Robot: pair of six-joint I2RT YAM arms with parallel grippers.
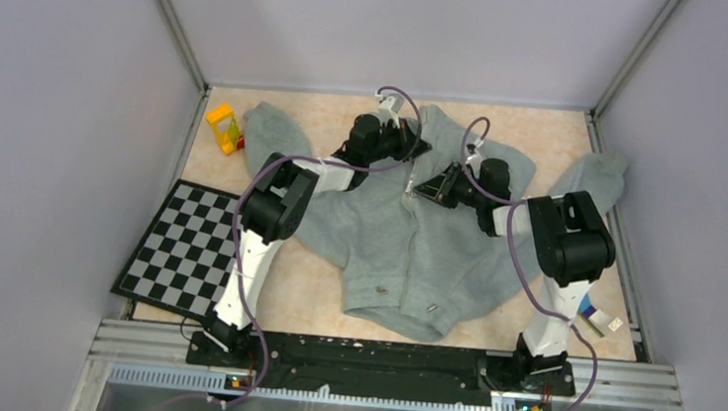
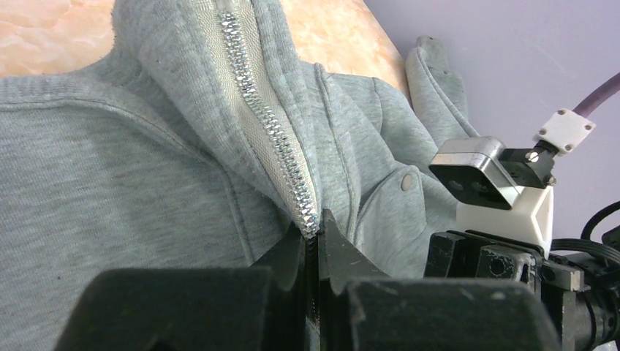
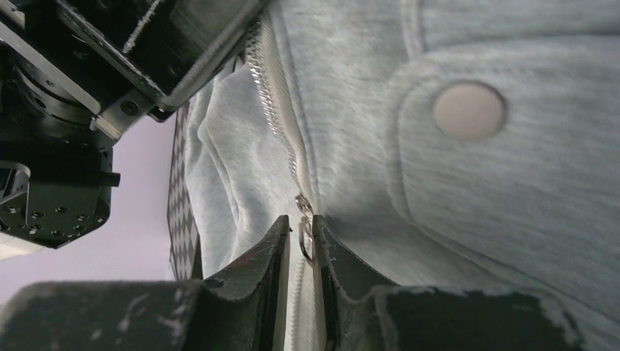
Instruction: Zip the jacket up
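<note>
The heather-grey jacket (image 1: 415,255) lies flat on the table, collar at the far side, its centre zipper (image 1: 409,185) closed over the lower part and open near the collar. My left gripper (image 1: 413,142) is at the collar; in the left wrist view it (image 2: 316,230) is shut on the edge of the jacket's zipper tape, just below the open silver teeth (image 2: 263,110). My right gripper (image 1: 428,188) sits mid-chest; in the right wrist view it (image 3: 300,227) is slightly open around the metal zipper pull (image 3: 302,238). A snap button (image 3: 468,110) on the pocket flap is to its right.
A black-and-white checkerboard (image 1: 183,244) lies at the left. A yellow toy (image 1: 224,127) stands at the far left by a sleeve. A small flat item (image 1: 600,321) lies near the right arm's base. Grey walls enclose the table.
</note>
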